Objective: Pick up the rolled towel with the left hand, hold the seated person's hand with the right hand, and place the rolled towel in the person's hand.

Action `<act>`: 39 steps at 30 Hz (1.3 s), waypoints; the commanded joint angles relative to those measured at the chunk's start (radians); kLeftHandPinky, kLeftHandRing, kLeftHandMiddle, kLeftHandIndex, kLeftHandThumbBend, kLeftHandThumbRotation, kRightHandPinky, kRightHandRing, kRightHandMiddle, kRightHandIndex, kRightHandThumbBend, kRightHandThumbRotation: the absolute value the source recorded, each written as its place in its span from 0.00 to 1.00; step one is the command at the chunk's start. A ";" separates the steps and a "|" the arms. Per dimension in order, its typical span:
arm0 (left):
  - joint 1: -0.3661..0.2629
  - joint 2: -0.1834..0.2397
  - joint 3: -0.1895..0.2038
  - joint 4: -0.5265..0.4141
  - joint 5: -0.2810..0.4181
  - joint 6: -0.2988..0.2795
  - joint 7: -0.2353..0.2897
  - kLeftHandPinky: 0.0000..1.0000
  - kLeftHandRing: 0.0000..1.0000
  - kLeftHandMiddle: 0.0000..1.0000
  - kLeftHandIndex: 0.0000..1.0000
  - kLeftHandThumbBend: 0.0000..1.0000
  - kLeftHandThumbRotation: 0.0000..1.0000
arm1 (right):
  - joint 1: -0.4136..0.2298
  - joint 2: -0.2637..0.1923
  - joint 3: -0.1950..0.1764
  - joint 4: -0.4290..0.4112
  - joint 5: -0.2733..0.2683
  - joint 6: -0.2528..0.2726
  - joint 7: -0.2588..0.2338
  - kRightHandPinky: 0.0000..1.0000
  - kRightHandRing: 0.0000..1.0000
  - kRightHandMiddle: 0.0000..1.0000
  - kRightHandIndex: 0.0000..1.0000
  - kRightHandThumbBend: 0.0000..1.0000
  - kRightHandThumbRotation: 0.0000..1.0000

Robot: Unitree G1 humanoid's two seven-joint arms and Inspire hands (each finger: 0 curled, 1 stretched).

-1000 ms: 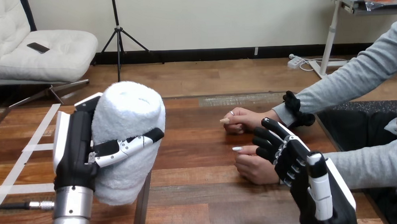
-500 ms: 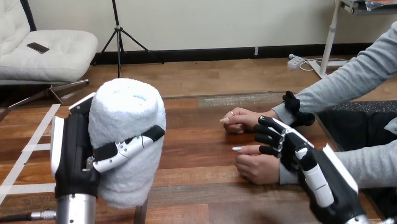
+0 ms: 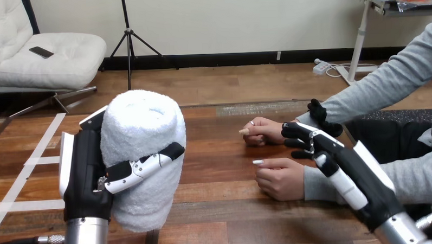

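- Left robot hand (image 3: 86,170) is raised over the table (image 3: 222,208), forearm upright beneath it, white back shell facing outward.
- Rolled towel (image 3: 143,124), white, stands upright in this grasp, pressed against the palm side of the left robot hand.
- The towel's top end rises above the hand. Its lower end hangs down about level with the wrist.
- Thumb (image 3: 142,165) of the left robot hand slants across the towel's front and presses into the cloth. The other fingers are hidden behind the roll.
- Right robot hand (image 3: 350,169) reaches forward, fingers (image 3: 297,136) loosely spread and only lightly bent, closed round nothing.
- Person's nearer hand (image 3: 278,179) rests on the table with its fingers partly curled, just ahead of the right robot hand's thumb and to its inner side.
- The right robot hand passes over that hand's wrist and grey sleeve. Cannot tell whether it touches them; no finger is seen wrapped round the wrist.
- Person's farther hand (image 3: 263,130) rests on the table just beyond the right robot hand's fingertips, which sit close beside its wrist. Contact cannot be made out.
- The rolled towel is well apart from the right robot hand and from both of the person's hands, with bare table between.
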 commanded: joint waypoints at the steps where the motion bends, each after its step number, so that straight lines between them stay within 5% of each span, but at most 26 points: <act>1: -0.048 -0.002 0.018 -0.062 -0.010 -0.024 -0.014 0.28 0.32 0.38 0.39 0.59 0.00 | -0.131 -0.059 -0.023 0.069 -0.024 -0.060 -0.006 0.83 0.87 0.87 0.86 0.76 1.00; 26: -0.042 -0.010 0.012 -0.074 -0.004 -0.007 -0.041 0.28 0.32 0.38 0.39 0.60 0.00 | -0.346 -0.202 0.011 0.308 -0.135 -0.063 -0.013 0.75 0.83 0.86 0.85 0.75 0.87; 39: -0.042 -0.012 0.012 -0.077 -0.001 -0.012 -0.046 0.28 0.32 0.38 0.39 0.59 0.00 | -0.439 -0.233 0.045 0.451 -0.218 -0.058 -0.029 0.73 0.83 0.86 0.86 0.76 0.65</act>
